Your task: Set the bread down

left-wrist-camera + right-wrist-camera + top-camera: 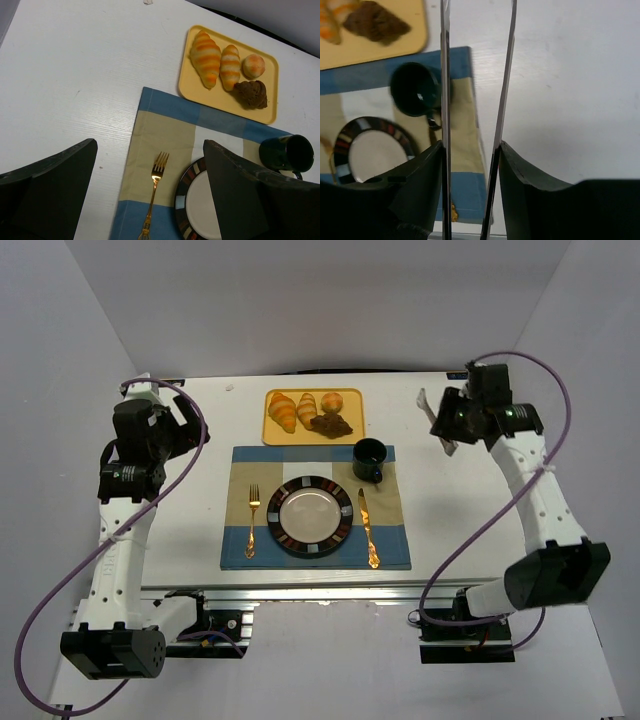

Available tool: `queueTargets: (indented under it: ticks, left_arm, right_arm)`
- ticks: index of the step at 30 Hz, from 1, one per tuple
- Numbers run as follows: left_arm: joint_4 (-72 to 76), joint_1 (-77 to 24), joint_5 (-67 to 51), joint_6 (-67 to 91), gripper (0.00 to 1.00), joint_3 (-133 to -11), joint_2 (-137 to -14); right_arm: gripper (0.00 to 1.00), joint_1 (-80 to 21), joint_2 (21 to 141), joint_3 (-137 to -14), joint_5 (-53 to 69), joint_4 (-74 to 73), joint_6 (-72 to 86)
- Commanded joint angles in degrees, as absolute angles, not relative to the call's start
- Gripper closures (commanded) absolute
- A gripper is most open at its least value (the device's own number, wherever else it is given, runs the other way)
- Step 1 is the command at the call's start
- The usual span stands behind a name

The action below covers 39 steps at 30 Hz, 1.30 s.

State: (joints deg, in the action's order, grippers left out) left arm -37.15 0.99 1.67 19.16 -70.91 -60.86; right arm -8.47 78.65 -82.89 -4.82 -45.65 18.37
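Fingers (pixel 55 185) of the left gripper (pixel 150 145): spread wide, empty, poised over the bare white table left of the blue-and-tan checked cloth placemat (pixel 165 125), well away from the slim gold metal fork (pixel 155 190). Round cream plate with dark patterned rim (pixel 283 535): bare, mid-placemat, the likely destination. Dark chocolate-brown lumpy bread (pixel 330 424): near right corner of the flat yellow plastic tray (pixel 220 100), just beside a striped golden croissant (pixel 230 67). Dark glossy mug (pixel 370 458): just in front of the bread. Right gripper (pixel 471 145): holding thin silvery metal tongs (pixel 445 75), whose blades stand apart with nothing between them, well right of the tray. Recommended: bring the blades astride the bread from above, clear of mug and croissant, and squeeze gently.
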Motion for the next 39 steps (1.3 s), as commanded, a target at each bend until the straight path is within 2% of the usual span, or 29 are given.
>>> queueTargets:
  ticks: [1, 7, 14, 23, 39]
  left_arm:
    - [-35.77, 0.88, 0.09, 19.16, 0.02, -73.3, -60.03]
    - [-37.26, -1.05, 0.0, 17.93, 0.02, -74.7, -60.73]
    - [-38.49, -1.41, -1.76, 17.14, 0.02, -77.16, -62.57]
    - [-38.76, -2.2, -2.46, 16.96, 0.02, -77.08, -63.9]
    - [-38.67, -4.31, -1.85, 15.91, 0.02, -75.59, -64.69]
  right_arm:
    - [0.49, -11.42, 84.18, -93.91, 4.91, -48.16, 14.68]
    - [0.5, -16.87, 97.63, -110.26, 11.6, -48.78, 7.31]
    - [0.49, -19.6, 110.72, -120.31, 15.12, -50.89, 1.15]
    - [0.48, -23.81, 118.56, -122.35, 13.1, -50.63, -2.28]
    - [0.46, -25.93, 119.53, -116.99, 2.37, -46.84, -7.65]
